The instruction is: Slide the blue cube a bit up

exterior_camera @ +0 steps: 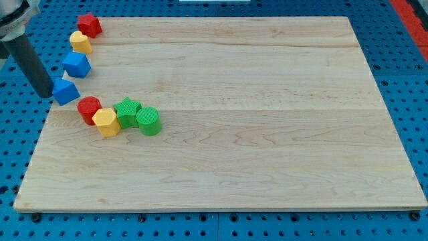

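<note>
The blue cube [77, 65] sits near the left edge of the wooden board [254, 134], below a yellow block [81, 42] and a red block [89, 25]. A second blue block [65, 90], with a pointed top, lies just below and left of the cube. My dark rod slants down from the view's top left. My tip [45, 94] is off the board's left edge, right beside the left side of the second blue block, below and left of the cube. I cannot tell if the tip touches that block.
A cluster lies below the blue blocks: a red cylinder [88, 108], a yellow hexagonal block [106, 122], a green star [126, 110] and a green cylinder [148, 121]. A blue perforated table [414, 80] surrounds the board.
</note>
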Robot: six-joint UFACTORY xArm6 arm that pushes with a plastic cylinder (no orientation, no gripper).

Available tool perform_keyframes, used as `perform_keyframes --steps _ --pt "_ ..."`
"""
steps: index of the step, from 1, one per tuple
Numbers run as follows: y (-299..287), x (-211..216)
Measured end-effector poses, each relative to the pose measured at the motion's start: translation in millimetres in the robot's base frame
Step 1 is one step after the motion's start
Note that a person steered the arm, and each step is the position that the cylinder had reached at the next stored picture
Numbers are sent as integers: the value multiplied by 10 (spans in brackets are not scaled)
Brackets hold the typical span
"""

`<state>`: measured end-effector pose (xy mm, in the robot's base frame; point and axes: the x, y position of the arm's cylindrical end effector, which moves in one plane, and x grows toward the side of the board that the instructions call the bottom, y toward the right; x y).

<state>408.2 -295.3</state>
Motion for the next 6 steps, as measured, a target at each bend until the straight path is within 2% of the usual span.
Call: perform_keyframes --steps 1,2,4,6 --pt "791 34" --pt "965 35" --pt "301 -236" --pt "178 -321"
